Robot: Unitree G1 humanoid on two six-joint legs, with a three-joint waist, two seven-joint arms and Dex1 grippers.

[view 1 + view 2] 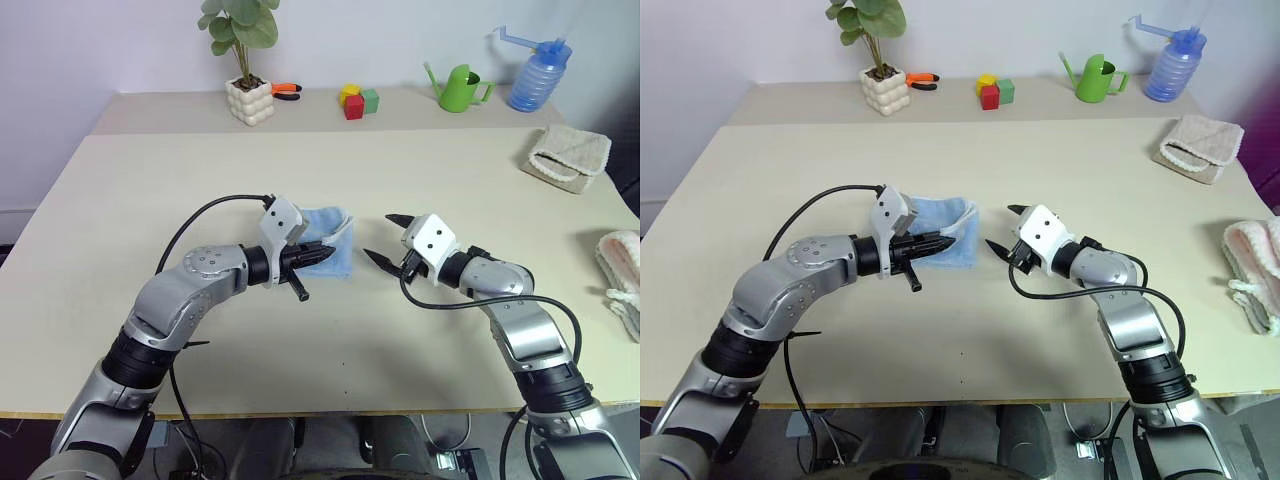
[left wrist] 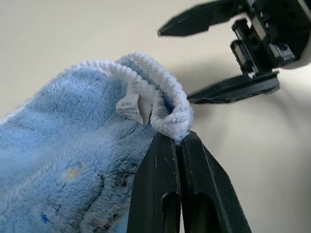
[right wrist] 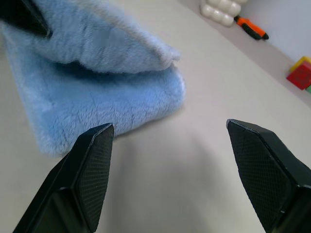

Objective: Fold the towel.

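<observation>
Along the desk's (image 1: 150, 200) far edge stand a potted plant (image 1: 245, 60), orange-handled pliers (image 1: 285, 90), coloured blocks (image 1: 357, 100), a green watering can (image 1: 460, 88) and a blue bottle (image 1: 538, 75) — by the right edge, a beige folded cloth (image 1: 567, 156) and a pink-white fluffy cloth (image 1: 622, 265).

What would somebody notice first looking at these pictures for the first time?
Mid-table, the left gripper is pinched shut on the white edge of a light blue towel, lifting one layer over the rest. Just beside it, the right gripper is open and holds nothing, its fingers aimed at the towel. Along the far edge of the table stand a potted plant, coloured blocks, a green watering can and a blue bottle.
</observation>
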